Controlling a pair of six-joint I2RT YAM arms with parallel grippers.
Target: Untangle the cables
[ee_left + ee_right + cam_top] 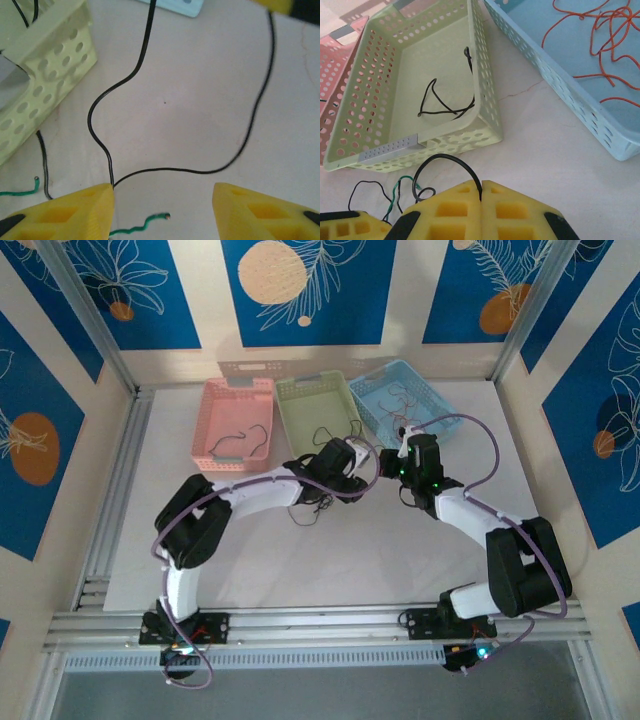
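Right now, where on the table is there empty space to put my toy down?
The wide bare table between the two arm bases is free, and so is the strip left of the left arm. It is crowded before the green basket, where wires lie.

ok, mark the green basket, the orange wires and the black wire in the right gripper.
green basket (460,142): right wrist view, near perforated wall.
orange wires (612,20): right wrist view, tangle inside the blue basket (570,95).
black wire (445,156): right wrist view, top of its loop.
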